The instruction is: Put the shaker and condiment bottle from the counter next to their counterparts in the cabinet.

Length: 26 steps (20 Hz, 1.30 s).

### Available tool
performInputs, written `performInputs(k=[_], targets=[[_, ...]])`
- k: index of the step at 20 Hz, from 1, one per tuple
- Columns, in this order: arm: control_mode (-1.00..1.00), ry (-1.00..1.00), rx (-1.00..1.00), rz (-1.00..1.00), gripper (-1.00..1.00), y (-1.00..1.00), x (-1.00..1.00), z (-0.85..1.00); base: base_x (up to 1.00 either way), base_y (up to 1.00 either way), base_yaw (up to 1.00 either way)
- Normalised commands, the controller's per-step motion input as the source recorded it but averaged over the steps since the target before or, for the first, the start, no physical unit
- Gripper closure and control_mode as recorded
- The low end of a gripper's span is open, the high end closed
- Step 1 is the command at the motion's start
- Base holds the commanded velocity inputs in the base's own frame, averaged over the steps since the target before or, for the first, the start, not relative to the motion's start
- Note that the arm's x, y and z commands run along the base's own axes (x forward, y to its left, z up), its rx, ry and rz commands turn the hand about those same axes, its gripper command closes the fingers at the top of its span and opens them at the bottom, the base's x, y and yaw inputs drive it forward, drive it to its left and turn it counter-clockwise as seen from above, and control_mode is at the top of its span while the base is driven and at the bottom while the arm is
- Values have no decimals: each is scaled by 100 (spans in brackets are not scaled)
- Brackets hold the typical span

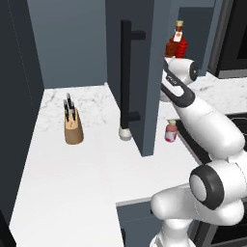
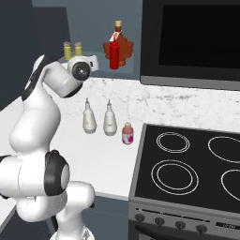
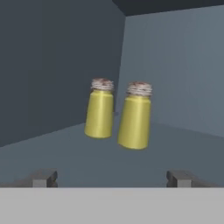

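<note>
Two shakers (image 3: 133, 116) in the cabinet (image 3: 52, 65)
We see our pincer (image 3: 111, 177) spread wide, empty, facing them; red condiment bottle (image 2: 114, 55) shelved nearby.

Two yellow shakers (image 3: 99, 114) with speckled tan caps sit inside my dark blue-grey cabinet (image 3: 52, 65). A plain red condiment bottle (image 2: 114, 55) is there too. The worktop (image 1: 72, 183) is white with grey marble veins. A pink, tan-capped jar (image 2: 127, 133) rests on it.

two yellow shakers (image 3: 99, 114) (image 3: 135, 116), two white bottles (image 2: 89, 117) (image 2: 109, 120)

open cabinet (image 1: 144, 72) door, knife block (image 1: 73, 126), pink jar (image 1: 171, 131)
</note>
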Motion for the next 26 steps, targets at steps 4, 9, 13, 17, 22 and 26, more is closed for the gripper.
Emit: performInputs(k=[4, 9, 13, 17, 22, 26], targets=[[-100, 0, 0, 13, -100, 17, -100, -26, 0, 0, 0], [-100, -2, 4, 1, -100, -6, -100, -8, 0, 0, 0], [-100, 0, 6, 0, -100, -14, -100, -10, 0, 0, 0], [-100, 0, 0, 0, -100, -1, -94, -11, 0, 0, 0], [-100, 0, -2, 0, -100, 12, -54, -7, 0, 0, 0], [-100, 0, -4, 0, -100, 16, -14, 0, 0, 0, 0]])
